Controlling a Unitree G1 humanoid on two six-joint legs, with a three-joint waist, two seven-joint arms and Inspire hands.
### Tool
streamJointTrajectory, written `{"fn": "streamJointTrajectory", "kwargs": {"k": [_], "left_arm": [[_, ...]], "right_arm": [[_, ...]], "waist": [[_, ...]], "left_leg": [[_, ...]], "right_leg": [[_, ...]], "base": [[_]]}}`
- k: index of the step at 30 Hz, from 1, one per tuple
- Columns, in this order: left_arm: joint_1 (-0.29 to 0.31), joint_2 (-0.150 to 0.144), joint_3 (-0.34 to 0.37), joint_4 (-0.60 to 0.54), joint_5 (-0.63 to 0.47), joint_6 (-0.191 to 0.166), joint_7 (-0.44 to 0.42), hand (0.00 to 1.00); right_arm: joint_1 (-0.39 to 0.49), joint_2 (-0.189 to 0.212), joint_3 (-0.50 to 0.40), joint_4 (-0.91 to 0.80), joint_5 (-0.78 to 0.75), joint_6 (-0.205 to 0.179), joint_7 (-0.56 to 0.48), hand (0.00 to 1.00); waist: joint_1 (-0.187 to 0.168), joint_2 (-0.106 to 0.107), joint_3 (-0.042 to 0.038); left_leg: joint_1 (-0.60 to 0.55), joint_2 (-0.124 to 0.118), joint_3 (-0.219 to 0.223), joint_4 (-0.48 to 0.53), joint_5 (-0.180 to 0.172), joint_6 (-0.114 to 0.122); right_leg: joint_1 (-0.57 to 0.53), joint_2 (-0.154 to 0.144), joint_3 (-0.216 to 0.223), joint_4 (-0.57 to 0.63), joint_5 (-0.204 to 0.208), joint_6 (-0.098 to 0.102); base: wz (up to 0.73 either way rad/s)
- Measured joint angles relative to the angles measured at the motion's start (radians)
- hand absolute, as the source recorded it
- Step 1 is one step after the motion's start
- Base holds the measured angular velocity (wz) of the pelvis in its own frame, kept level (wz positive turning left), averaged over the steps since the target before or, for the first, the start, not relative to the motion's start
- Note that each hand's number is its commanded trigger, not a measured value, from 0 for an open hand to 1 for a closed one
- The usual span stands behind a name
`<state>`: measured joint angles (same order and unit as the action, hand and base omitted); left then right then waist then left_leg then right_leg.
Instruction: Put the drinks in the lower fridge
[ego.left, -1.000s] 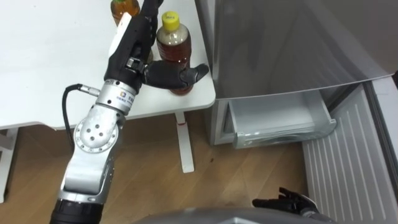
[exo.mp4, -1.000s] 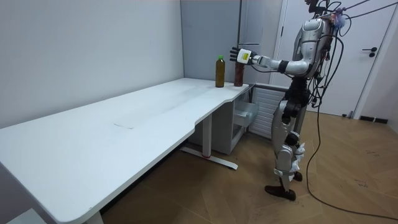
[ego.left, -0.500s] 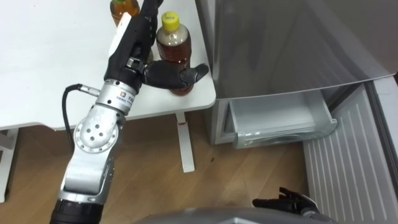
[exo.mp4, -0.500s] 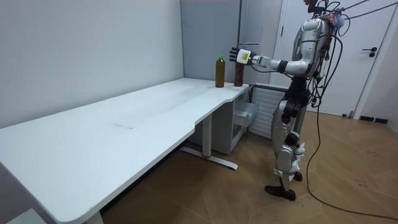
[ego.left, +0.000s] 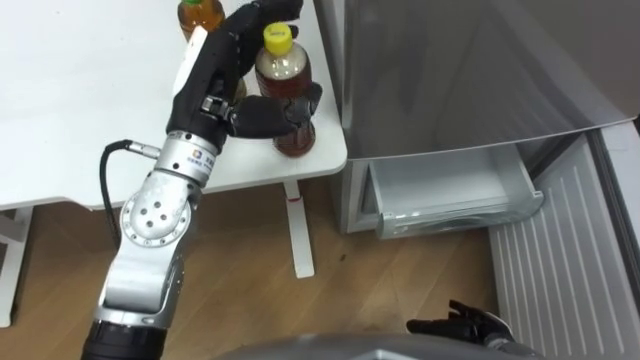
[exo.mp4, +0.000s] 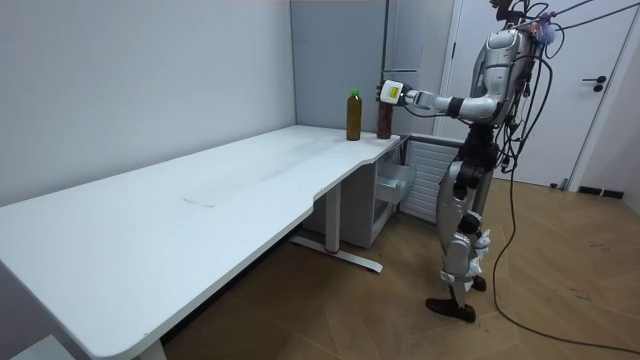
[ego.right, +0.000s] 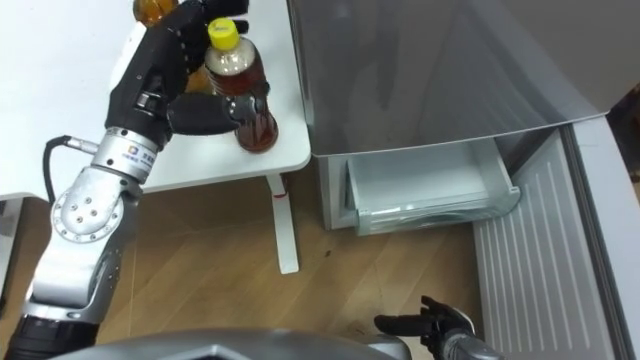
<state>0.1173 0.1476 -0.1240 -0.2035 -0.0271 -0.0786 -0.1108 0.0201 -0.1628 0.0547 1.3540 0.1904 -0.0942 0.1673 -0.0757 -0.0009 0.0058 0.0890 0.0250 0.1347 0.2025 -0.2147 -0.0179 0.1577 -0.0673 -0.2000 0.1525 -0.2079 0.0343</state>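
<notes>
Left hand (ego.left: 258, 116) has fingers and thumb curled round the yellow-capped bottle (ego.left: 283, 80) of brown drink, upright at the white table (ego.left: 80, 120) corner. Second bottle (ego.left: 200, 14) at its ten o'clock. Fridge drawer (ego.left: 450, 195) open at four o'clock. Right hand (ego.left: 465, 322) low, fingers relaxed.

The pulled-out drawer (ego.left: 450, 200) lies open from above, with bare wood floor (ego.left: 400, 280) in front of it. Over the drawer rises the grey fridge front (ego.left: 450, 70). Left of the drawer stand the white table (ego.left: 100, 100) and its table leg (ego.left: 298, 235). The bottle (ego.left: 285, 95), with the left hand (ego.left: 228, 62) closing round it, leaves a narrow gap to the fridge. Right of the drawer the ribbed open door (ego.left: 560, 260) walls that side
</notes>
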Motion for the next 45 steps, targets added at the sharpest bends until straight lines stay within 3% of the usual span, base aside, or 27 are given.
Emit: {"fn": "streamJointTrajectory", "kwargs": {"k": [12,20,29,33,39,45], "left_arm": [[0.0,-0.002,-0.004,0.008,-0.001,-0.014,-0.003,0.96],[-0.001,-0.003,0.0,0.008,0.0,-0.016,-0.01,1.0],[-0.011,-0.005,0.001,0.007,-0.014,-0.023,-0.015,1.0],[-0.012,-0.001,-0.01,0.008,-0.136,-0.008,-0.038,1.0],[-0.008,0.003,-0.059,0.012,-0.295,0.061,-0.079,1.0],[-0.01,0.005,-0.126,0.018,-0.46,0.08,-0.133,1.0]], "right_arm": [[-0.001,0.0,-0.001,-0.001,-0.003,0.0,0.01,0.0],[-0.005,0.002,0.0,-0.001,-0.021,-0.001,0.02,0.0],[-0.011,0.014,0.003,0.0,-0.022,0.001,0.0,0.0],[-0.012,0.017,0.038,-0.001,0.002,0.006,-0.022,0.0],[-0.021,0.021,0.087,-0.04,0.002,0.022,-0.025,0.0],[-0.035,0.029,0.144,-0.097,-0.084,0.032,-0.044,0.0]], "waist": [[-0.001,-0.005,-0.0006],[0.0,-0.014,0.0003],[0.003,-0.036,0.003],[0.006,-0.043,0.0037],[0.004,-0.047,0.0032],[0.0,-0.039,0.0068]], "left_leg": [[0.001,0.0,0.0,0.003,0.0,0.0],[0.0,0.0,0.0,0.004,0.0,0.0],[-0.008,0.0,0.002,0.009,0.0,0.0],[-0.007,0.0,0.002,0.009,0.0,0.0],[-0.046,0.004,0.002,0.027,0.0,0.0],[-0.041,0.007,0.006,0.032,0.0,0.0]], "right_leg": [[0.0,0.0,0.001,0.0,0.0,0.0],[0.001,0.0,0.005,0.0,0.0,0.0],[-0.006,0.0,0.008,-0.002,-0.001,0.001],[-0.004,0.0,0.009,-0.002,-0.001,0.001],[-0.029,0.002,0.007,0.004,0.004,-0.003],[-0.038,0.003,0.022,0.016,0.005,-0.004]], "base": [[0.0],[0.0],[0.0],[0.0],[0.0],[-0.04]]}}
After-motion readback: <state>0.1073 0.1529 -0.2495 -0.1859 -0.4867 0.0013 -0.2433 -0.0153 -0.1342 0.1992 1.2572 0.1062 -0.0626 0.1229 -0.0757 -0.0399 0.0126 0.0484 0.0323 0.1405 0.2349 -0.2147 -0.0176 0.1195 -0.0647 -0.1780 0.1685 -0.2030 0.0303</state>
